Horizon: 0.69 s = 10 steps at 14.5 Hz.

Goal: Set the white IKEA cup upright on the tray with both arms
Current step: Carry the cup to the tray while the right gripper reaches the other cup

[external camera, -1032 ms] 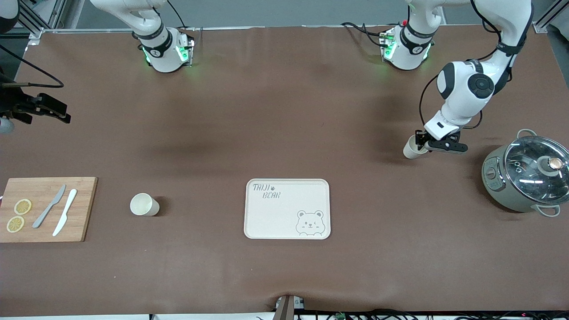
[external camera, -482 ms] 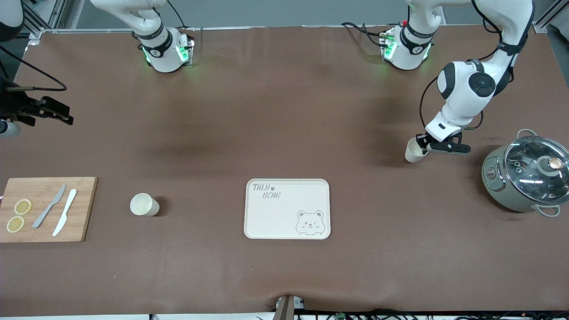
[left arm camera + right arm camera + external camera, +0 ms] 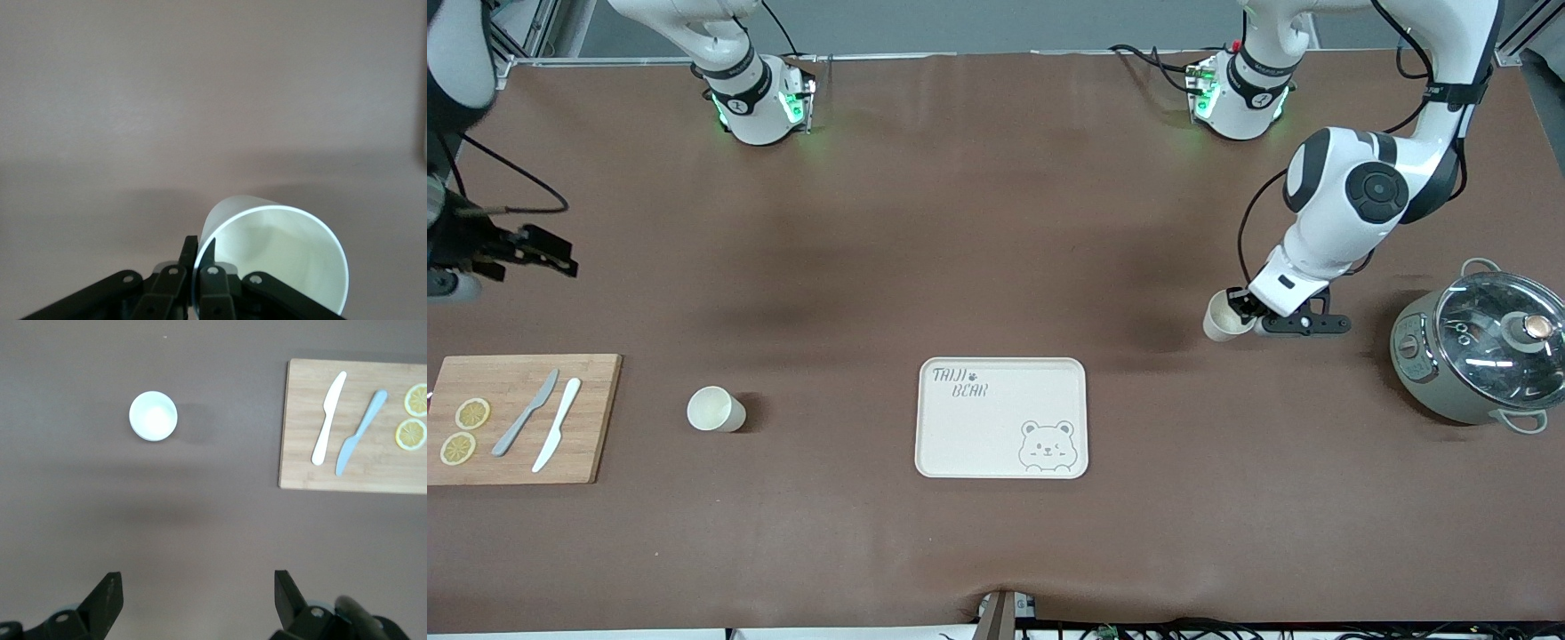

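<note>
My left gripper (image 3: 1239,308) is shut on the rim of a white cup (image 3: 1219,321). It holds the cup tilted above the brown table, off the tray's corner toward the left arm's end. In the left wrist view one finger is inside the cup (image 3: 280,257) and one outside, at my left gripper (image 3: 200,252). The cream tray (image 3: 996,431) lies flat in the middle with nothing on it. A second white cup (image 3: 713,410) stands mouth up between tray and cutting board, also visible as the cup (image 3: 153,415). My right gripper (image 3: 532,253) hangs open over the table's edge at the right arm's end, right gripper (image 3: 197,588) holding nothing.
A wooden cutting board (image 3: 591,418) with two knives and two lemon slices lies at the right arm's end. A lidded grey pot (image 3: 1480,351) stands at the left arm's end, close to the left arm's wrist.
The left gripper closed on the cup's rim, then carried it up and toward the tray, away from the pot. The right gripper drifted slightly toward the cutting board.
</note>
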Each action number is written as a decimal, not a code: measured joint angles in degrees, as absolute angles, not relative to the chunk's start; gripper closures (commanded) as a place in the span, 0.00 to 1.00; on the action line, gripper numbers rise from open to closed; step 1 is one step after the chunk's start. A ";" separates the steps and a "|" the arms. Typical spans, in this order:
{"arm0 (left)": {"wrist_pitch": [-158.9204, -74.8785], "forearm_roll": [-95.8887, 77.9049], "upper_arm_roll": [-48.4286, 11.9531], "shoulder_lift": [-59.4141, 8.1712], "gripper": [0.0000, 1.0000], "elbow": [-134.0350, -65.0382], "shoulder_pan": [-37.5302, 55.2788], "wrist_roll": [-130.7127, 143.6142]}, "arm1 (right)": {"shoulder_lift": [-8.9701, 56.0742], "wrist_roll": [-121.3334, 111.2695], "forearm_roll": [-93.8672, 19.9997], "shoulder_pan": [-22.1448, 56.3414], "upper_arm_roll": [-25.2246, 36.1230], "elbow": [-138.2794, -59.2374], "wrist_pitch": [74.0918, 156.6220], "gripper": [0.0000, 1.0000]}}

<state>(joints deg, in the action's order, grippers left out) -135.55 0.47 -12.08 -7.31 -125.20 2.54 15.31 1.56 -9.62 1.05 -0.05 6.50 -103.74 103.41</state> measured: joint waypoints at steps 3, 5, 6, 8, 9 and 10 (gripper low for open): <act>-128.13 0.47 -12.70 -12.75 1.00 -114.39 6.51 23.11 | 5.95 -9.66 1.05 -0.09 6.47 -105.62 107.20 0.00; -124.32 0.47 -12.74 -17.96 1.00 -106.72 10.06 28.19 | 8.94 -9.67 1.05 -0.08 6.38 -105.70 109.77 0.00; -123.17 0.47 -12.76 -20.59 1.00 -103.24 11.71 30.53 | 10.33 -9.69 1.05 -0.08 6.33 -105.70 111.40 0.00; -122.43 0.47 -12.75 -24.93 1.00 -97.96 14.30 34.29 | 12.58 -9.68 0.18 -0.06 6.11 -105.71 114.96 0.00; -122.37 0.47 -12.72 -26.91 1.00 -95.60 15.34 35.74 | 13.49 -9.67 -1.74 -0.05 6.04 -105.69 116.71 0.00; -122.32 0.48 -12.68 -28.80 1.00 -93.34 16.27 37.05 | 14.21 -9.68 -4.03 -0.07 6.05 -105.66 117.96 0.00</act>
<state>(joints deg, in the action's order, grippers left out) -122.32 0.48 -12.68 -28.80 -93.34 16.27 37.05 14.21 -9.68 -4.03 -0.07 6.05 -105.66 117.96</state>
